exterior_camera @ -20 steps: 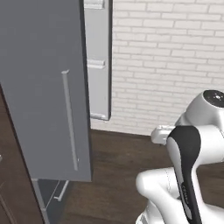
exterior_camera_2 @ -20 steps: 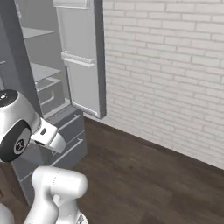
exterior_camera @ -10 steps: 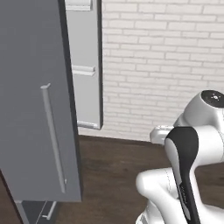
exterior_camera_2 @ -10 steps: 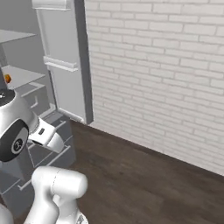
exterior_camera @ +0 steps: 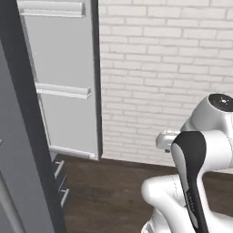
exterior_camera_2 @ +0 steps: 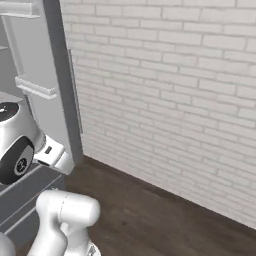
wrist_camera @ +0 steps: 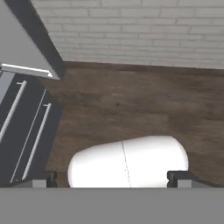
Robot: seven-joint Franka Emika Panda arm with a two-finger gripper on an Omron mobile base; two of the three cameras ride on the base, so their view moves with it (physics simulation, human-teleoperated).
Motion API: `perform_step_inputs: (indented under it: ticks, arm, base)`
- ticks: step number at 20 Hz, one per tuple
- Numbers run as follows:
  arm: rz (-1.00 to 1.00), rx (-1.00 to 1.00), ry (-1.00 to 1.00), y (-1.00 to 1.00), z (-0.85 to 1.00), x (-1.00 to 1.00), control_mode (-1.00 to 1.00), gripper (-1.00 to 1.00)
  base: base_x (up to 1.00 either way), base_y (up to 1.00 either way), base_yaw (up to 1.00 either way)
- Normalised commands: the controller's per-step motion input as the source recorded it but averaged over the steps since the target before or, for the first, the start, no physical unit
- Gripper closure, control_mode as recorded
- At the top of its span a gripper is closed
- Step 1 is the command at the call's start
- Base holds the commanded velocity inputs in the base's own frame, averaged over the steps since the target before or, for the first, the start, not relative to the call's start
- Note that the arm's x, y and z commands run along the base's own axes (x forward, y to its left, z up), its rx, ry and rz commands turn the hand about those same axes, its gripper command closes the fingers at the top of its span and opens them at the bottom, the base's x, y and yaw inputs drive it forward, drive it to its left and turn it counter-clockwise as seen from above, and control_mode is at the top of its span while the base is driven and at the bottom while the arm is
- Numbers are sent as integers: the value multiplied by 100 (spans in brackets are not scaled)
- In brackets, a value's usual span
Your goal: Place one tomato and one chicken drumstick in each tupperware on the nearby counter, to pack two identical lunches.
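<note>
You're mid-transit beside the open fridge door (exterior_camera: 63, 86), gripper (wrist_camera: 113, 177) spread wide and empty; counter, tupperware and food aren't visible from here, probably need driving toward them next.

Matt white brick wall (exterior_camera_2: 170, 95), dark wood-plank floor (wrist_camera: 131, 105), smooth grey fridge door (exterior_camera: 63, 77) w/ matt finish.

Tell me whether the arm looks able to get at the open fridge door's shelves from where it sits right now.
Probably not yet. The jaws stand open and empty, aimed down at the dark wood floor, while the fridge door stands off to the arm's left. Nothing blocks the way, but the arm is folded close to the base.
</note>
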Motion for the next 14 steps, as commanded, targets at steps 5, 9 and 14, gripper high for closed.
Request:
perform_step_inputs:
  ticks: [5, 9, 14]
  arm:
    - [0, 0, 0, 0, 0, 0, 100, -100]
    - [0, 0, 0, 0, 0, 0, 100, -100]
    - [0, 0, 0, 0, 0, 0, 100, -100]
  base:
    - [65, 0, 58]
    - [100, -46, 57]
    - [55, -10, 73]
